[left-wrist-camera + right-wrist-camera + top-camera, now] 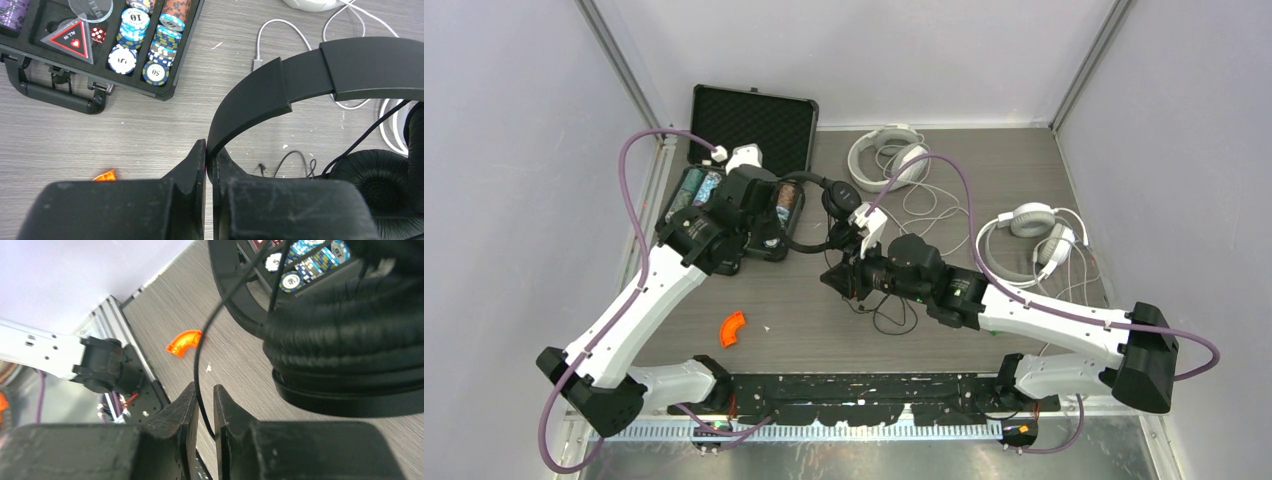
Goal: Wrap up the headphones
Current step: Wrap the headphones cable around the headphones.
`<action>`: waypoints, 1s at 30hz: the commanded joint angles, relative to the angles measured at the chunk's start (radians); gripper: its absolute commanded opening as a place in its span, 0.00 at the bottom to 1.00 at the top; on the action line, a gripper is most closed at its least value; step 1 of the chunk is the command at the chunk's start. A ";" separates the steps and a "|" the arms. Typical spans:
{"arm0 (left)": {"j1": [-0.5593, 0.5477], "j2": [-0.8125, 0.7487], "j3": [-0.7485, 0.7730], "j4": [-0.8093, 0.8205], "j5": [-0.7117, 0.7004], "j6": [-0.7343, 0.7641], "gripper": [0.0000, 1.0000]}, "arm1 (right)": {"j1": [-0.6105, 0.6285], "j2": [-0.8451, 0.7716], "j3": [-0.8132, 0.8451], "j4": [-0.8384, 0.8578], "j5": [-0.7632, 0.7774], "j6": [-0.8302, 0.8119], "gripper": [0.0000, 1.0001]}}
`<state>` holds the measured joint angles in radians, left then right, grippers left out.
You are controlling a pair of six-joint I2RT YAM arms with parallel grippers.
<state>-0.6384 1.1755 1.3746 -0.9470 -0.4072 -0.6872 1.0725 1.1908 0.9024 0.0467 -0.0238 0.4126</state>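
Note:
The black headphones (pixel 837 197) are lifted between my two grippers at the table's middle. My left gripper (pixel 776 235) is shut on the middle of the headband (pixel 310 75), which arcs up and right from the fingertips (pixel 200 150); a black ear pad (pixel 380 190) hangs at lower right. My right gripper (pixel 832 275) has its jaws part open around the thin black cord (pixel 200 355), just below the ear pads (pixel 345 335). More cord lies looped on the table (pixel 889 315). Two white padded headsets lie at the back (pixel 886 155) and at the right (pixel 1036 228), their pale cords loose.
An open black case of poker chips (pixel 754 120) sits at the back left, under my left arm; its rim shows in the left wrist view (pixel 165 95). An orange curved piece (pixel 733 328) lies near the front left. White cords (pixel 934 205) sprawl between the headsets.

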 commanded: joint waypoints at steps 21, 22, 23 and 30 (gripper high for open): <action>0.004 -0.048 0.146 -0.002 0.049 -0.077 0.00 | 0.015 0.075 -0.409 0.765 0.181 -0.434 0.51; 0.004 -0.047 0.149 -0.004 0.050 -0.077 0.00 | 0.014 0.092 -0.414 0.782 0.186 -0.441 0.52; 0.005 -0.045 0.153 -0.006 0.052 -0.077 0.00 | 0.014 0.108 -0.421 0.817 0.194 -0.444 0.53; 0.005 -0.042 0.174 -0.008 0.077 -0.083 0.00 | 0.014 0.244 -0.473 0.980 0.208 -0.448 0.52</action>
<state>-0.6384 1.1595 1.4887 -0.9871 -0.3500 -0.7349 1.0805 1.3746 0.4522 0.8387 0.1501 -0.0059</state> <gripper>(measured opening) 0.031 0.528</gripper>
